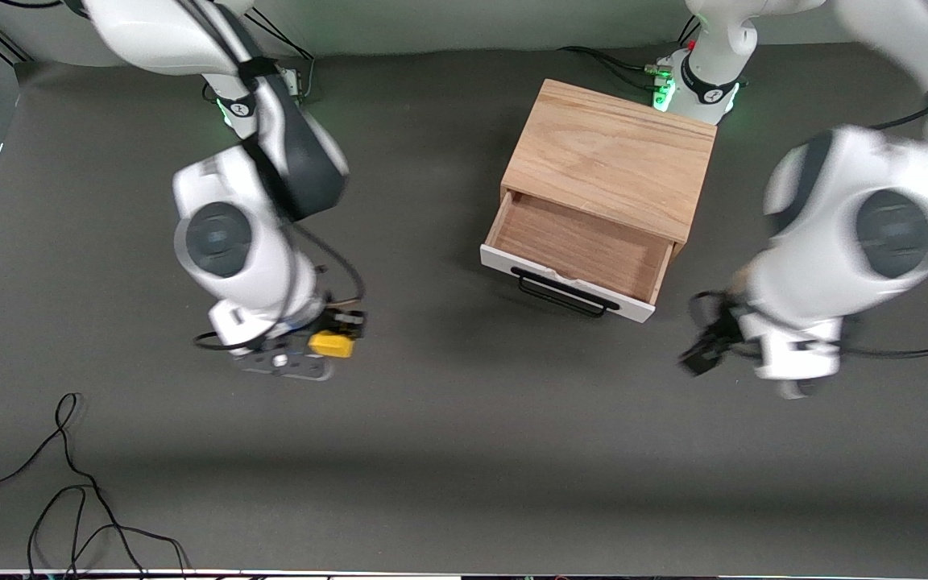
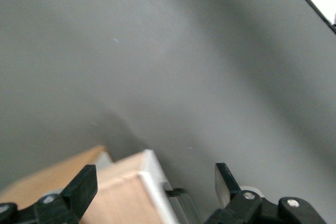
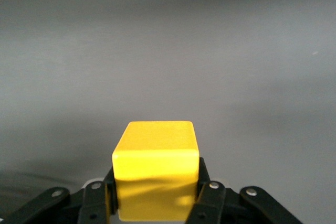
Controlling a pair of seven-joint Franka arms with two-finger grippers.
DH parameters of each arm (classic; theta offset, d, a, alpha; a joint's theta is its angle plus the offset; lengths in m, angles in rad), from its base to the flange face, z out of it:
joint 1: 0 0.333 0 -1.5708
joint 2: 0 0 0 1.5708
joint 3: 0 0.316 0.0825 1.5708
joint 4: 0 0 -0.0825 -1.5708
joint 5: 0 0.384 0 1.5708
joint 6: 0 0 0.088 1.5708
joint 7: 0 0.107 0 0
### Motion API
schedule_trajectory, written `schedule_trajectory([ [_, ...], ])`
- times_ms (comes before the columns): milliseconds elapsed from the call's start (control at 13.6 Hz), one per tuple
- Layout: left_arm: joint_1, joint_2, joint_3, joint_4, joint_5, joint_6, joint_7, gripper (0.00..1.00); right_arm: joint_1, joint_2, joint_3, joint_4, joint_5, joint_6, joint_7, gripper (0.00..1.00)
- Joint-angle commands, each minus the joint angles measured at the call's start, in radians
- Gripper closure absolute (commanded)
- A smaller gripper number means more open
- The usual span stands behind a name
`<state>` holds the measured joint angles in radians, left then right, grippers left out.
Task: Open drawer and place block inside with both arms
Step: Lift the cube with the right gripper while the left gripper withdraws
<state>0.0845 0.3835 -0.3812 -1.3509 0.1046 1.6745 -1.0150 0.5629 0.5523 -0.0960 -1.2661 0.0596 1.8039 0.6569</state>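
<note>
With the drawer (image 1: 581, 250) standing open, the right gripper (image 1: 333, 341) is pinching the block (image 1: 330, 344) in its fingers over the counter (image 1: 464, 451) toward the right arm's end from the drawer, needing to carry it over the drawer, while the left gripper (image 1: 704, 348), fingers spread wide and empty, is moving away beside the drawer front.

Bright yellow block (image 1: 331, 344) in the black right gripper (image 1: 335, 334); white-fronted drawer (image 1: 567, 281), black handle (image 1: 565, 292), light oak cabinet (image 1: 613, 157); dark grey table (image 1: 464, 451).

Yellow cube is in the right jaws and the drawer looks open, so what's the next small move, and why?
Probably carry the small bright yellow cube, clamped in the right gripper, toward the light wood interior of the white-fronted drawer. The drawer stands pulled out, and the left gripper is open beside the oak cabinet, off the black bar handle.
</note>
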Motion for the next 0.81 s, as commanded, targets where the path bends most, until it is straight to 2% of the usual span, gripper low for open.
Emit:
schedule_trajectory([
  [0,0.116,-0.102,-0.004,-0.054,-0.051,-0.080,0.295,0.00,0.080,0.080,-0.013,0.132,0.009,-0.040,0.108,1.00],
  [367,0.285,-0.282,-0.001,-0.210,-0.117,-0.093,0.717,0.00,0.228,0.101,0.018,0.155,0.014,0.021,0.232,1.00],
  [587,0.359,-0.372,0.010,-0.287,-0.143,-0.094,0.938,0.00,0.236,0.129,0.108,0.185,0.023,0.031,0.259,1.00],
  [734,0.391,-0.420,0.019,-0.324,-0.148,-0.094,1.065,0.00,0.236,0.159,0.177,0.194,0.023,0.087,0.384,1.00],
])
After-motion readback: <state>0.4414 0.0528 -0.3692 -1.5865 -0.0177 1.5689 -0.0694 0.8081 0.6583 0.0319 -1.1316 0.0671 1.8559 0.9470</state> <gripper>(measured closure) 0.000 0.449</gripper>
